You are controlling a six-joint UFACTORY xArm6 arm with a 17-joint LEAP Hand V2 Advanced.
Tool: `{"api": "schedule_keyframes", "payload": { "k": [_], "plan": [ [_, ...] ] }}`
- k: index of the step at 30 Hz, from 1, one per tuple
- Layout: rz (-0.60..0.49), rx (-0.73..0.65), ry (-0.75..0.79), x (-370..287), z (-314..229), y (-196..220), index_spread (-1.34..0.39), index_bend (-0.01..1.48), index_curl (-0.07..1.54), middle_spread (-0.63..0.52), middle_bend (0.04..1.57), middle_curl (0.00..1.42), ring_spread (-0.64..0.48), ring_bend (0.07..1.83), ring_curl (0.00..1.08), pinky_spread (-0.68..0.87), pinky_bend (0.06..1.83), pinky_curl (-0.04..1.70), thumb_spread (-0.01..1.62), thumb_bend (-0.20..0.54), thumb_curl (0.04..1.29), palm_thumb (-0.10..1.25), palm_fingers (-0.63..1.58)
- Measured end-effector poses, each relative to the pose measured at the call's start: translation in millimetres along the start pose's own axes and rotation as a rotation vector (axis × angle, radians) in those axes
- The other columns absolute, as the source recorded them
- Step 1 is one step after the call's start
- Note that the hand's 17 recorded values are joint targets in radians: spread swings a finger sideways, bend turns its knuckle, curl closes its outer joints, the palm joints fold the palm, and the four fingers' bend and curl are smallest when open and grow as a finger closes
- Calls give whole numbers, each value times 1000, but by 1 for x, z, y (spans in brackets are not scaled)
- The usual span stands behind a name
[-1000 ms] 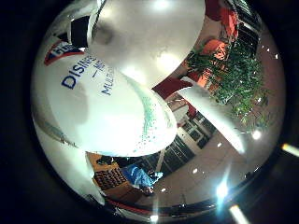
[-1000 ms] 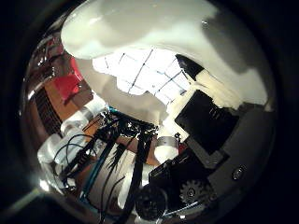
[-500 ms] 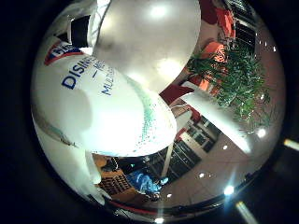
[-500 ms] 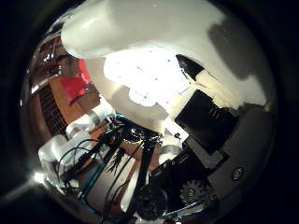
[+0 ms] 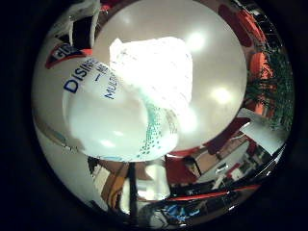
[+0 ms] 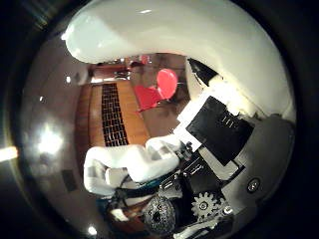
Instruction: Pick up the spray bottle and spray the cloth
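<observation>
Since the earlier frames the whole view has turned, so the camera has moved: the green plant [image 5: 281, 91] now sits at the border and the bright white cloth [image 5: 151, 72] shows next to the bottle. The spray bottle [image 5: 108, 120] is very close to the palm, its white body with blue letters filling much of the little finger side view. The hand [image 6: 214, 144] is closed around the spray bottle (white and black parts curl against its white body in the thumb side view). Around it I see the pale table top, a red chair [image 6: 167, 82] and a dark grid panel [image 6: 113, 119] on wood. The cloth is visible.
</observation>
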State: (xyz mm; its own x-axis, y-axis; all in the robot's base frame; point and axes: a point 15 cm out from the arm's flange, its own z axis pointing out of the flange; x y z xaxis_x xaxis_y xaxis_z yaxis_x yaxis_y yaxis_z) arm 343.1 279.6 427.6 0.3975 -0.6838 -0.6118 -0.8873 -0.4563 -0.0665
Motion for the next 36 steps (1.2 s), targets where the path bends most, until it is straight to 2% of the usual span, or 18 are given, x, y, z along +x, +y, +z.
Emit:
{"api": "schedule_keyframes", "payload": {
  "k": [7, 19, 27, 36],
  "plan": [
    [-146, 89, -205, -50, 20, -27, -209, 1143, 748, -97, 1394, 646, -162, 1495, 607, -198, 1037, 1343, 905, -14, 805, 1038, 1169],
    [-221, 151, -413, -18, 120, -46, -211, 1141, 755, -97, 1391, 647, -162, 1493, 608, -191, 1028, 1360, 864, -17, 831, 1015, 1172],
    [-327, 191, -430, -1, 160, -58, -214, 1138, 764, -97, 1393, 651, -159, 1497, 605, -188, 1023, 1365, 836, -18, 843, 999, 1174],
    [-320, 188, -472, 9, 191, -63, -217, 1132, 775, -98, 1390, 655, -159, 1499, 601, -185, 1026, 1348, 817, -17, 855, 976, 1175]
  ]
}}
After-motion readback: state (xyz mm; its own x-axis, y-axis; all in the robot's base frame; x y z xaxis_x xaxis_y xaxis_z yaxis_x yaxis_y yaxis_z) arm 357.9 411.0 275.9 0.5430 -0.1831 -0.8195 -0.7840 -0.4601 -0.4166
